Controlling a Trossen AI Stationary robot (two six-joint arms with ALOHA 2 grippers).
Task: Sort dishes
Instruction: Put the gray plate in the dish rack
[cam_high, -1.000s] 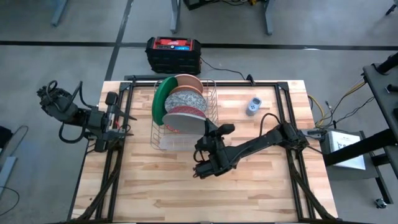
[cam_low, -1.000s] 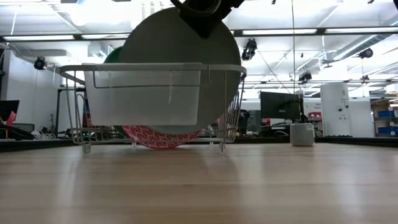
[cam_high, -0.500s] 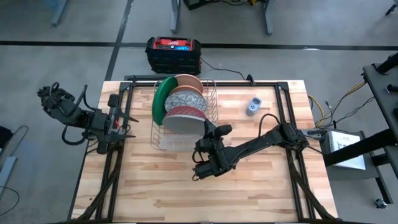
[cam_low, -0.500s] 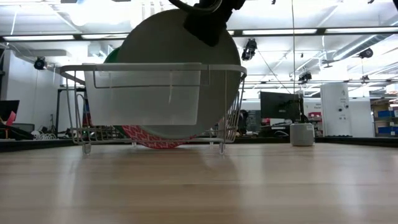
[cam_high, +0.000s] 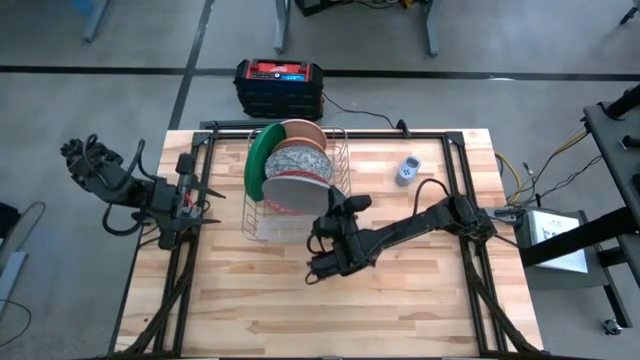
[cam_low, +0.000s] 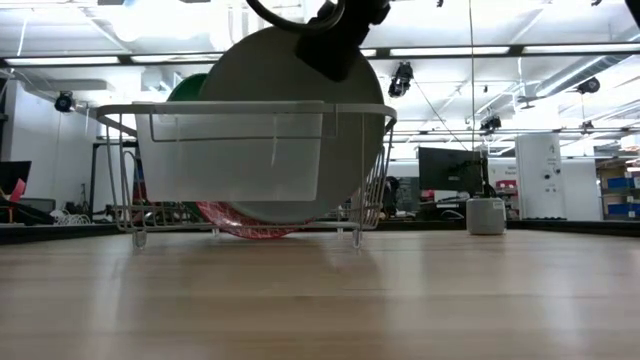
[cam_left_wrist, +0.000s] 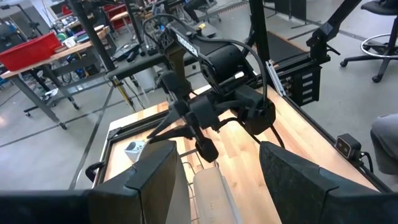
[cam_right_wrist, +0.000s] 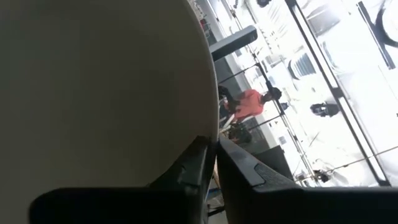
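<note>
A silver wire rack (cam_high: 340, 165) with a clear tray (cam_low: 235, 155) holds upright plates: a dark green one (cam_high: 257, 160) at the left, a salmon-pink one (cam_high: 303, 130) at the far side, a speckled one (cam_high: 297, 157), and a red one whose lower edge (cam_low: 240, 226) shows in the low view. My right gripper (cam_high: 328, 213) is shut on a grey plate (cam_high: 292, 194) at the rack's near side, which also fills the right wrist view (cam_right_wrist: 93, 87). My left gripper (cam_left_wrist: 214, 180) is open and empty at the table's left edge (cam_high: 178, 198). My right gripper pinches the grey plate's rim (cam_right_wrist: 210, 134) between its two fingers, at the plate's upper right edge (cam_low: 352, 72). It comes from the table's near right side, slanting down. The plate stands on edge, its lower part down inside the rack behind the clear tray.
A small grey-blue gadget (cam_high: 407, 170) stands on the table right of the rack and also shows in the low view (cam_low: 486, 215). A black box with a red top (cam_high: 278, 85) sits beyond the far edge. Bare wood lies along the near half of the table.
My right gripper has gone toward the rack and a little down with the grey plate. The plate has sunk deeper into the rack and now covers most of the red plate.
</note>
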